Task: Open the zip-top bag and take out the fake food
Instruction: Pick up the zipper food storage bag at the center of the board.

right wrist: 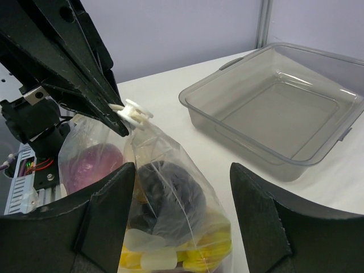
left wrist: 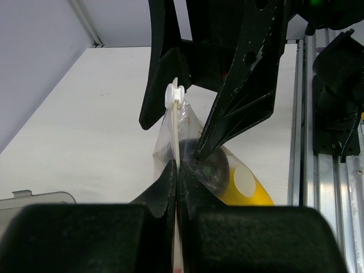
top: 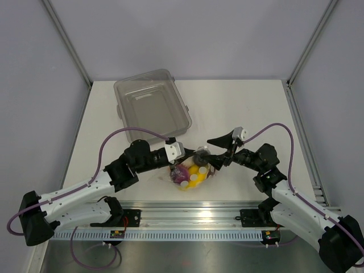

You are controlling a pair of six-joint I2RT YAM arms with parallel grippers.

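The zip-top bag (top: 191, 173) is near the table's front edge, between my two grippers. My left gripper (left wrist: 178, 181) is shut on the bag's top zip strip, and the white slider (left wrist: 173, 94) sits just beyond its tips. Inside the bag (right wrist: 182, 187) I see a dark round piece (right wrist: 170, 190), the yellow banana bunch (right wrist: 213, 250) and a purple-red piece (right wrist: 91, 165). My right gripper (right wrist: 182, 219) is open. Its fingers (right wrist: 111, 213) stand on either side of the bag's end without gripping it. From above, the left gripper (top: 192, 154) and right gripper (top: 211, 152) meet over the bag.
The rigid clear-grey tub (top: 151, 105) stands empty behind the bag at back left; it also shows in the right wrist view (right wrist: 278, 108). The metal rail (top: 187, 213) runs along the front edge, close below the bag.
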